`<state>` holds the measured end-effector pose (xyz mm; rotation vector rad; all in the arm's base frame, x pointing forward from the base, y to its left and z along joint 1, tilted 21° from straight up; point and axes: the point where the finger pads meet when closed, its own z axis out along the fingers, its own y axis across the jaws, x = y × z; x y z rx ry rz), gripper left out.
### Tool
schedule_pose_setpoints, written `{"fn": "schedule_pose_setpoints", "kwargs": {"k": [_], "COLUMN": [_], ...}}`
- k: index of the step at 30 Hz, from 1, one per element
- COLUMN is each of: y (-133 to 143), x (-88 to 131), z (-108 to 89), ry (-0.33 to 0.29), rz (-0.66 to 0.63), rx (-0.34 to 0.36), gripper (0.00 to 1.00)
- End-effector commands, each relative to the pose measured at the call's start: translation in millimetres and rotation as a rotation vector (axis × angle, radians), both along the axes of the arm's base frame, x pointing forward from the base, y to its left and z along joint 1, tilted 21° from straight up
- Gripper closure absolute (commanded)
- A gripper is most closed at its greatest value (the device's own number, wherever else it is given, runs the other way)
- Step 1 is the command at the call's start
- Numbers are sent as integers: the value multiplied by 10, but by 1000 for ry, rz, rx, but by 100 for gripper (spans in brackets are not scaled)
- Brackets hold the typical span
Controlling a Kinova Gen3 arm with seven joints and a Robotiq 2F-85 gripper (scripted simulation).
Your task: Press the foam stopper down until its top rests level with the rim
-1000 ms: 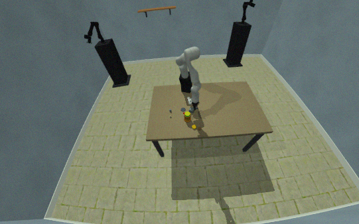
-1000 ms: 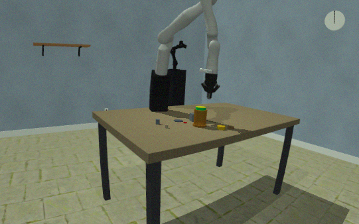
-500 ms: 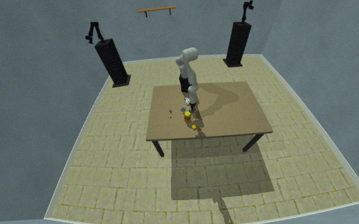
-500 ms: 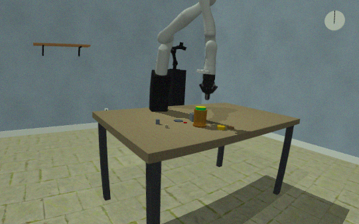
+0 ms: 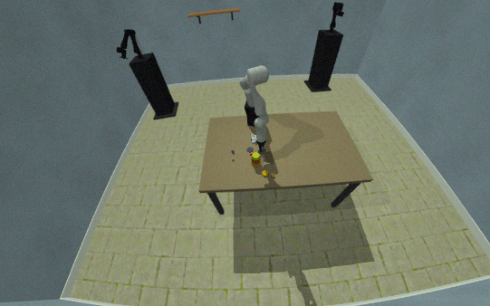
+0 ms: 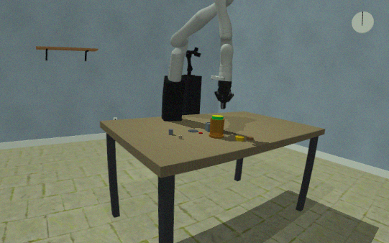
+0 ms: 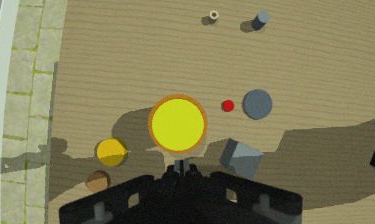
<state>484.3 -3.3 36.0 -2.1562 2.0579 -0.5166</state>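
- The gripper [image 6: 223, 105] hangs in the air above the wooden table [image 6: 158, 158], pointing straight down; its fingers are pressed together and nothing is between them.
- The orange jar [image 6: 216, 129] stands upright on the table, just below the gripper and slightly to the side of it in the exterior view; there is a clear gap of air between the fingertips and the jar.
- The yellow foam stopper [image 7: 178, 124] fills the mouth of the jar; in the exterior view its top [image 6: 217, 117] stands above the orange rim, with a thin green band under the yellow.
- In the wrist view the stopper is a yellow disc inside an orange ring, just ahead of the closed fingertips; nothing lies on top of it.
- Near the jar lie small things: a yellow disc [image 7: 111, 151] and a brown disc [image 7: 98, 181] on one side; a grey cube [image 7: 241, 158], a small red disc [image 7: 228, 105] and a flat grey disc [image 7: 257, 104] on the other side.
- Further away there are a small grey cylinder [image 7: 260, 20] and a tiny pale ring [image 7: 214, 15], well apart from the jar.
- The arm's shadow falls over the table beside the jar.
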Motion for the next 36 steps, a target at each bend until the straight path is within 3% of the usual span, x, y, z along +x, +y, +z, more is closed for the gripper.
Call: {"fn": "schedule_pose_setpoints", "kwargs": {"k": [1, 36], "y": [-104, -360], "x": [8, 27], "z": [9, 18], "ry": [-6, -27], "rz": [-25, -93], "rx": [6, 31], "gripper": [100, 100]}}
